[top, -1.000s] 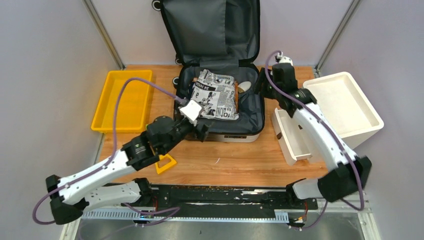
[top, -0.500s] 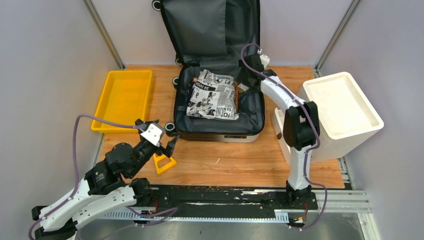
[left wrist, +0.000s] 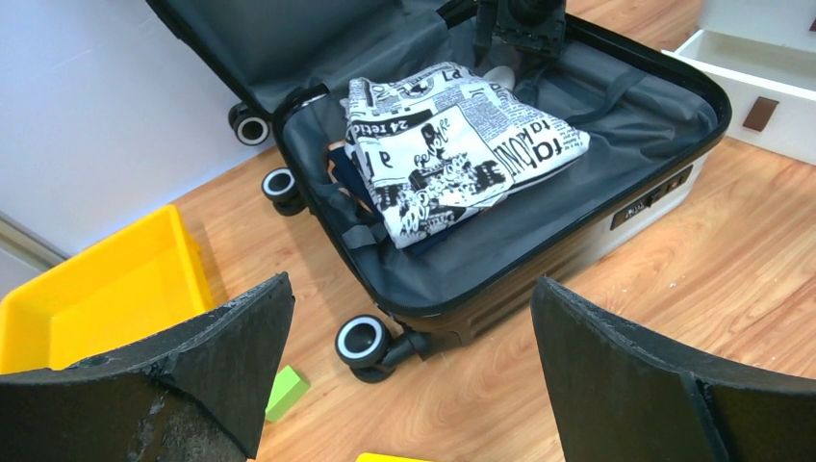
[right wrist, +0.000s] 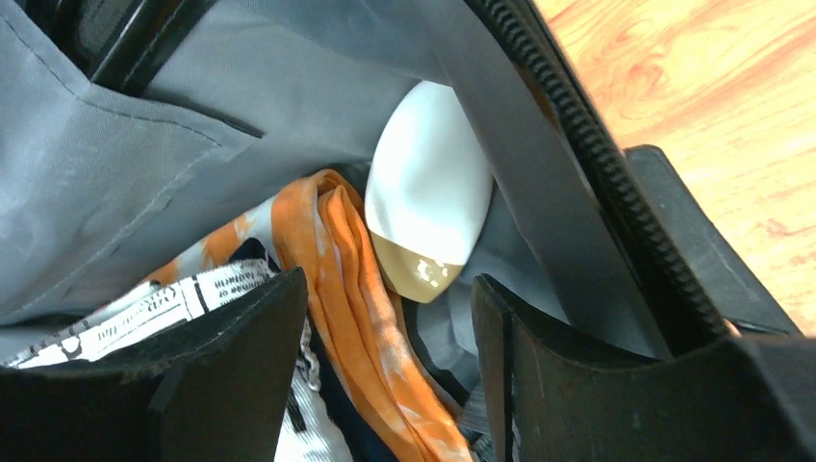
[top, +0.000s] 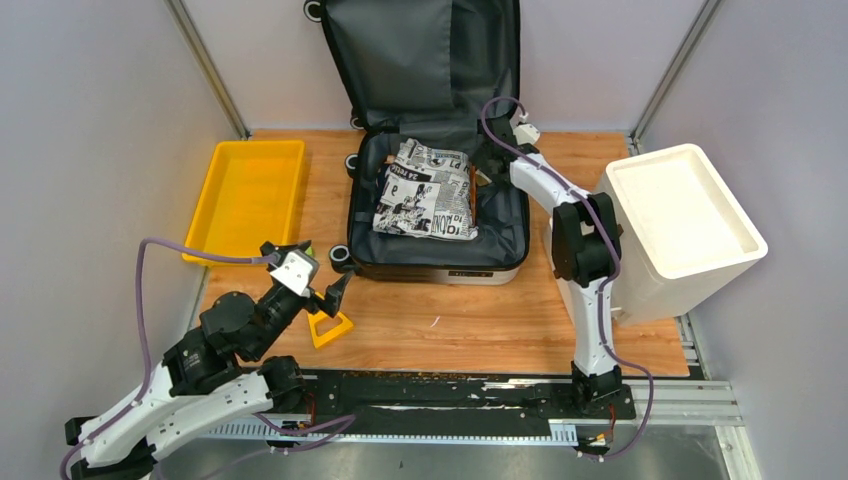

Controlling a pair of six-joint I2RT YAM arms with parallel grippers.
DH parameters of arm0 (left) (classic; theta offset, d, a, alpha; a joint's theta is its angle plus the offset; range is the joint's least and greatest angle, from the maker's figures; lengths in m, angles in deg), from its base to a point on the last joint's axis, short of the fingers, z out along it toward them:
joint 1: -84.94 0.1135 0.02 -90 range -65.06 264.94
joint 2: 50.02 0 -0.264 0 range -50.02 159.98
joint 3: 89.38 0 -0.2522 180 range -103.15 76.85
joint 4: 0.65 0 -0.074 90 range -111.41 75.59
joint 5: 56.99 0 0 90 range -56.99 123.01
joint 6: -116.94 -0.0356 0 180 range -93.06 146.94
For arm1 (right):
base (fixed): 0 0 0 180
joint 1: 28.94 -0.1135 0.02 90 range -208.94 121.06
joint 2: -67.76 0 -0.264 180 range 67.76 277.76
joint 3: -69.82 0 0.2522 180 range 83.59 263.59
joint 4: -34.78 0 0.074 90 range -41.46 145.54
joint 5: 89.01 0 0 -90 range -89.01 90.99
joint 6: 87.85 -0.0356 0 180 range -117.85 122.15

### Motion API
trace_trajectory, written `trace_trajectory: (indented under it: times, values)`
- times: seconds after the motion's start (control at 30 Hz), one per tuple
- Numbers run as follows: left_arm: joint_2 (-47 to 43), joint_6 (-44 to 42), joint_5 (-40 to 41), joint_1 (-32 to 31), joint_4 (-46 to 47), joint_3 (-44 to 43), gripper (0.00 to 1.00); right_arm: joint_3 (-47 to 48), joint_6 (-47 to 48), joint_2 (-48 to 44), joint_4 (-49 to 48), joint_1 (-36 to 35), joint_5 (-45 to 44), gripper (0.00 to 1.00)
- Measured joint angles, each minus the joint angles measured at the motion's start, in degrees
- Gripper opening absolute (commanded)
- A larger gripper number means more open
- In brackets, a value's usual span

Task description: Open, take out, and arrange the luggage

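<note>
Luggage, top view: the luggage [top: 505, 225] lies open at the far middle of the table [top: 450, 320], its lid [top: 420, 60] leaning on the back wall and its lower shell flat on the wood.
Contents, top view: one folded newspaper-print garment [top: 425, 190] in the lower shell, not yet taken out.
Left gripper, top view: the left gripper [top: 322, 265] hangs off the case's near-left corner, jaws wide apart and empty. A second ago it sat at the near-left rim beside the garment, so it has backed away with nothing.
Right gripper, top view: the right gripper [top: 490, 165] dips into the shell's far-right corner. A second ago it stood outside the right wall.
Surroundings, top view: a yellow tray [top: 245, 200] left of the case, a white bin [top: 680, 215] right of it.
Luggage, left wrist view: grey lining and garment sit in plain sight beyond the spread fingers [left wrist: 192, 375], with nothing between them. Three wheels [left wrist: 364, 340] and a green block [left wrist: 287, 390] show nearby.
Right gripper, right wrist view: jaws apart, clamped on nothing.
Contents, right wrist view: a white rounded item [right wrist: 428, 192] with a tan end lies just beyond the gap, by the zipper wall. An orange cloth [right wrist: 332, 250] lies beside it.
Task standing: opening is done. Unpacking appears to have passed to the right arm, and the white item looks the likely first pick.
</note>
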Motion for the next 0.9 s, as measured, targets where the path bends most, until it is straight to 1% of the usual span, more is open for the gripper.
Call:
trace_trajectory:
  times: [0.3, 0.53, 0.77, 0.9]
  values:
    - [-1.4, 0.0, -0.8, 0.0, 0.1, 0.0, 1.00, 1.7, -6.0, 3.0, -0.5, -0.5, -1.2, 0.64]
    - [-1.4, 0.0, -0.7, 0.0, 0.1, 0.0, 1.00, 3.4, -8.2, 4.9, -0.5, -1.0, -2.3, 0.63]
    - [-1.4, -0.6, -0.5, 0.0, 0.1, 0.2, 1.00, 6.5, -10.3, 7.7, 2.0, -1.9, -4.6, 0.62]
    - [-1.4, -0.9, -0.3, 0.0, 0.1, 0.3, 1.00, 7.6, -12.3, 8.6, 3.0, -2.5, -6.8, 0.58]
